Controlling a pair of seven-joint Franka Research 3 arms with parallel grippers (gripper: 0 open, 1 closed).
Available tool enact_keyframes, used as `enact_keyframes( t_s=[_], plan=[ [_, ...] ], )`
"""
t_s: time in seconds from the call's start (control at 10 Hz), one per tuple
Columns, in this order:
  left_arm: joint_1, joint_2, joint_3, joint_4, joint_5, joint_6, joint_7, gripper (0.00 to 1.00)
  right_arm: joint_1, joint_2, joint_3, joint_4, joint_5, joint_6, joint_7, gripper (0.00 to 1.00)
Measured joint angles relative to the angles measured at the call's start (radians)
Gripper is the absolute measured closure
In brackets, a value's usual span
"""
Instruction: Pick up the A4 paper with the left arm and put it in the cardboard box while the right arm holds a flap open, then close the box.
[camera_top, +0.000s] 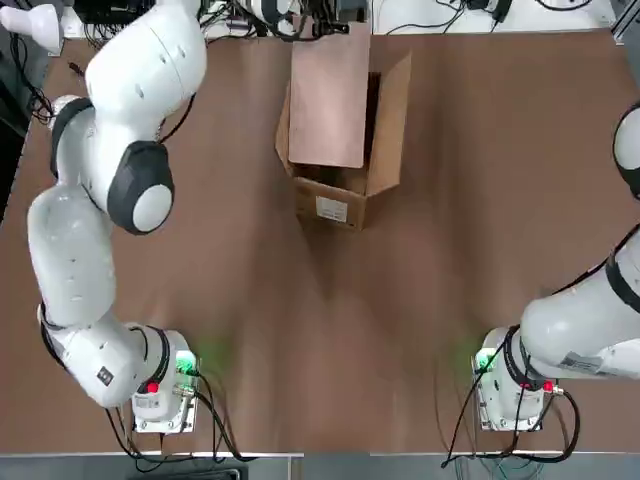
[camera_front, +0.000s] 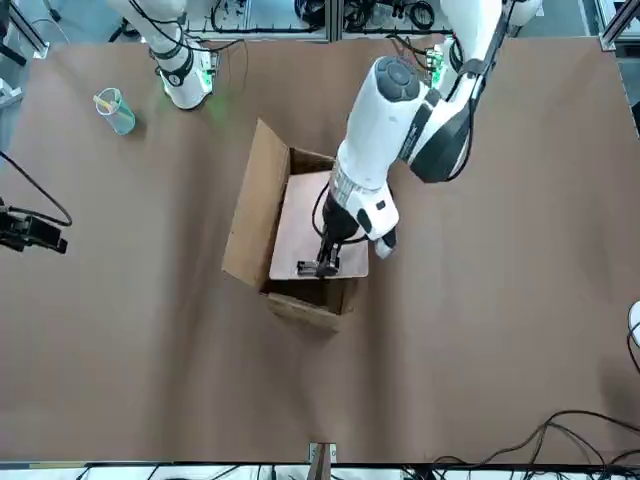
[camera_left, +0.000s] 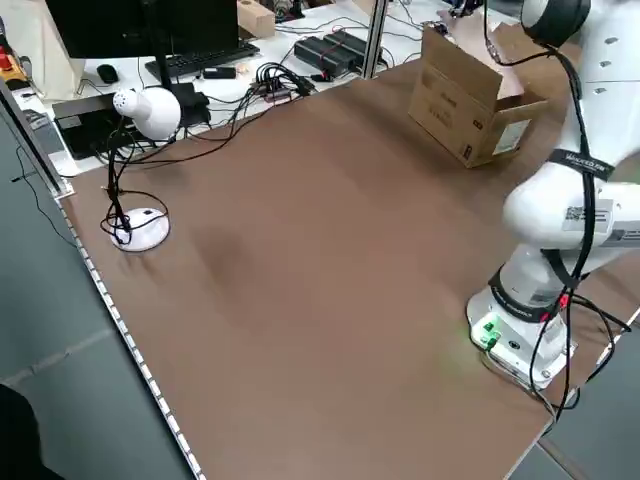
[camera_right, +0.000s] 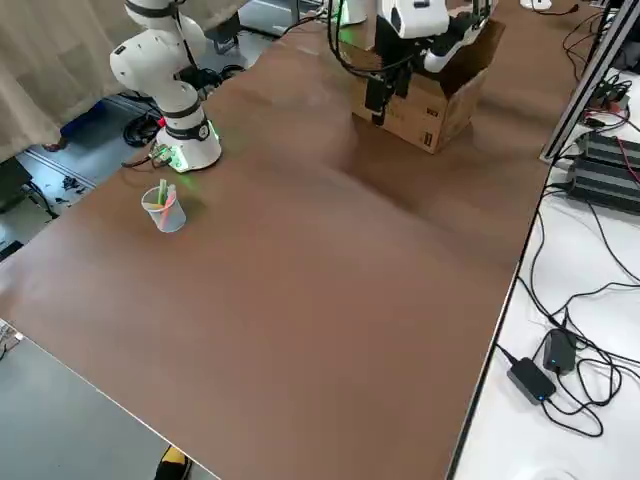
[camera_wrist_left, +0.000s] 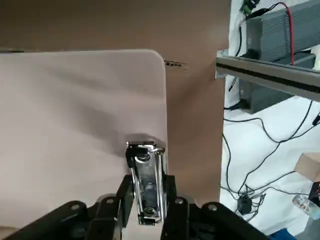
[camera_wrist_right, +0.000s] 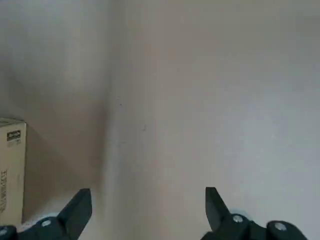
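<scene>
The cardboard box (camera_top: 345, 190) stands open at the far middle of the table, its white label (camera_top: 332, 209) facing the robot and one long flap (camera_front: 255, 205) standing up on the right arm's side. The pinkish A4 paper (camera_front: 310, 235) hangs lengthwise over the opening. My left gripper (camera_wrist_left: 146, 196) is shut on the metal clip (camera_wrist_left: 145, 170) at the sheet's far short edge, also seen from the front (camera_front: 320, 266). My right gripper (camera_wrist_right: 146, 197) stands open over bare table, away from the flap, with nothing between its fingers.
A clear cup (camera_front: 115, 110) stands near the right arm's base (camera_front: 185, 85). A white desk lamp (camera_left: 150, 110) and cables sit on the table near its far left corner. Power bricks and an aluminium rail (camera_right: 590, 100) run along the far edge.
</scene>
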Motion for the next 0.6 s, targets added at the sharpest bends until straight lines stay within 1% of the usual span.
enact_keyframes(
  t_s=[0.1, 0.2, 0.4, 0.6],
  plan=[
    [-0.029, 0.013, 0.025, 0.001, 0.000, 0.014, 0.000, 0.70, -0.006, -0.027, 0.000, -0.066, 0.000, 0.051, -0.012, 0.00],
    [-0.040, 0.020, 0.031, 0.003, 0.000, 0.021, 0.000, 0.70, -0.007, -0.052, 0.000, -0.118, 0.000, 0.079, -0.014, 0.00],
    [-0.041, 0.026, 0.032, 0.008, 0.000, 0.023, 0.000, 0.70, -0.007, -0.079, 0.001, -0.158, 0.000, 0.090, -0.014, 0.00],
    [-0.045, 0.030, 0.033, 0.009, 0.000, 0.028, 0.004, 0.70, -0.009, -0.084, -0.001, -0.163, 0.000, 0.095, -0.014, 0.00]
  ],
)
